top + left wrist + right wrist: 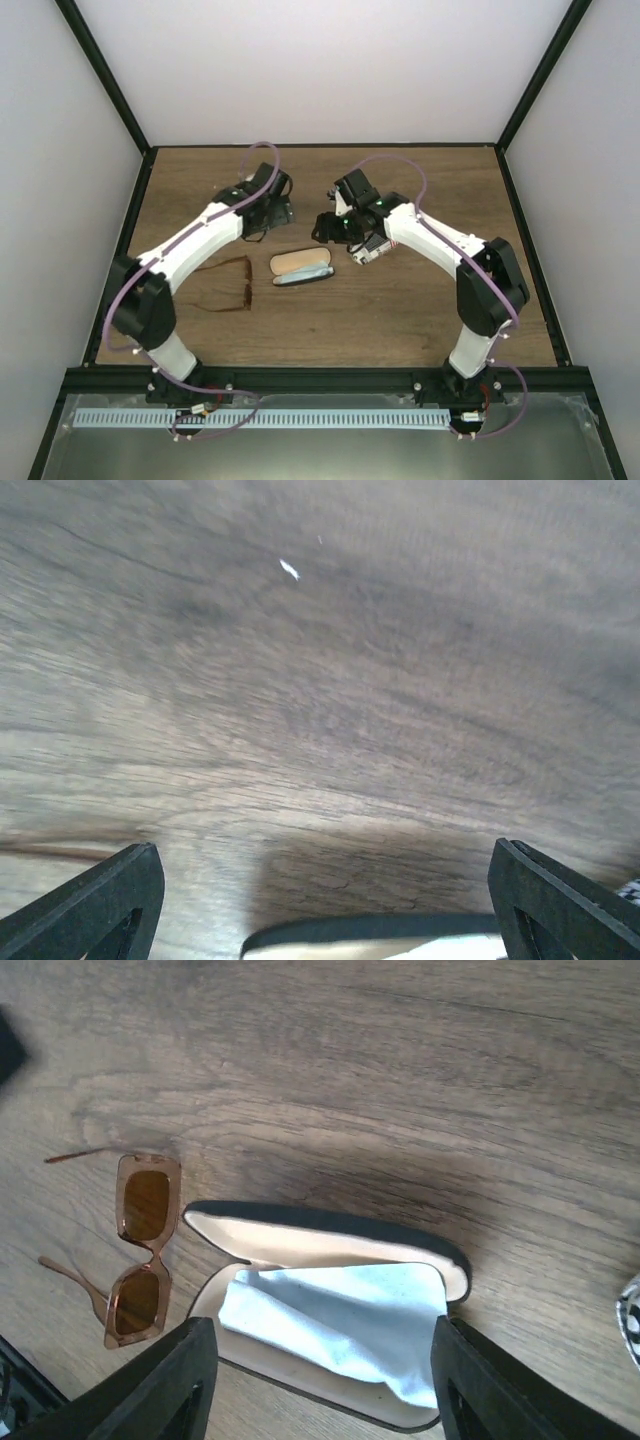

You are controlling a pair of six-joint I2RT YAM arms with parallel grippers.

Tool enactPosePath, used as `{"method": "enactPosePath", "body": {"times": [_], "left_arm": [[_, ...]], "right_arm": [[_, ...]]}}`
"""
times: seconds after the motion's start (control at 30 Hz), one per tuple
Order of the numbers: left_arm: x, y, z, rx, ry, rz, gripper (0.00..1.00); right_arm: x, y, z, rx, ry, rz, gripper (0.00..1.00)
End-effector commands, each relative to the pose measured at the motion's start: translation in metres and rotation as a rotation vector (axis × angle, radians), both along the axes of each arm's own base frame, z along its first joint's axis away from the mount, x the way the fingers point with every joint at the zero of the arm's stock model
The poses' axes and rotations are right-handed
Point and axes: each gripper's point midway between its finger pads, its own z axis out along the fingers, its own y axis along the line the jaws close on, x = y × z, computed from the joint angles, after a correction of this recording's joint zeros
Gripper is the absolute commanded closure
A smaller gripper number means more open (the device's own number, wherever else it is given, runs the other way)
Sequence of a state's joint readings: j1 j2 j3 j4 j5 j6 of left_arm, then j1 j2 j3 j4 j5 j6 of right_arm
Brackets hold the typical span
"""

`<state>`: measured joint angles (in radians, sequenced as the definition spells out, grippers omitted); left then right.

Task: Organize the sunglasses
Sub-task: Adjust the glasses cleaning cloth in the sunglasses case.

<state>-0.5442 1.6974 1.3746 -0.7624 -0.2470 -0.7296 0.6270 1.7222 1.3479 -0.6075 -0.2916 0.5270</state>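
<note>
The sunglasses (pixel 140 1250) lie unfolded on the wooden surface (pixel 420 1070), just beside the open case (pixel 330 1228) at its 9 o'clock. Their front runs from 12 to 6 and both thin temples reach away toward 9. The top view agrees, with the sunglasses (pixel 246 285) at 9 o'clock of the case (pixel 303 266), near the left arm's forearm. Whether the front stands upright or leans back I cannot tell. They look light and slender. The frame is probably stiff enough to lift by one point but easy to twist, the amber lenses smooth, slippery and likely to scratch, and the temples free to swing on their hinges. The safest hold appears to be across the narrow bridge between the lenses, or on the frame's thick corner by a hinge, with gentle pressure; pinching a lens face or a temple tip would risk a slip or a bend. A light blue cloth (pixel 300 1310) already lies in the case's lower half, so the temples will probably have to fold before the sunglasses fit. The right pincer (pixel 322 1325) hangs over the case with its fingers well apart and nothing between them. The left pincer (pixel 325 880) is spread wide over bare wood and has hold of nothing, with only the case's rim showing at 6 o'clock of its view.
</note>
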Motion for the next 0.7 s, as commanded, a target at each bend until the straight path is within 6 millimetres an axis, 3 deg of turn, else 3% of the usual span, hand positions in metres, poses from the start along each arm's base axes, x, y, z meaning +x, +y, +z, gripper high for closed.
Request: {"method": "enactPosePath", "body": {"times": [0.0,0.07,0.17,0.27,0.3,0.4,0.53,0.67], "left_arm": [[-0.023,0.036,0.044,0.018,-0.083,0.098,0.08],[-0.047,0.051,0.045,-0.013,-0.084,0.144,0.08],[-0.088,0.072,0.029,-0.1,-0.047,0.235,0.08],[-0.124,0.086,0.017,-0.262,-0.02,0.353,0.09],[-0.133,0.088,0.012,-0.309,-0.013,0.384,0.09],[-0.15,0.095,0.001,-0.425,0.007,0.458,0.09],[-0.161,0.103,-0.006,-0.451,0.051,0.495,0.08],[-0.179,0.105,-0.01,-0.447,0.162,0.576,0.12]], "right_arm": [[0.006,0.016,0.006,0.037,-0.002,0.056,0.43],[0.009,0.022,0.006,0.048,-0.005,0.079,0.58],[0.016,0.045,0.014,0.041,-0.054,0.189,0.76],[0.014,0.078,0.01,0.005,-0.122,0.374,0.78],[0.014,0.087,0.007,0.027,-0.116,0.41,0.76],[0.007,0.119,0.003,0.12,-0.155,0.513,0.57],[0.001,0.156,0.001,0.081,-0.259,0.593,0.41],[-0.002,0.179,0.006,0.074,-0.308,0.595,0.37]]}}
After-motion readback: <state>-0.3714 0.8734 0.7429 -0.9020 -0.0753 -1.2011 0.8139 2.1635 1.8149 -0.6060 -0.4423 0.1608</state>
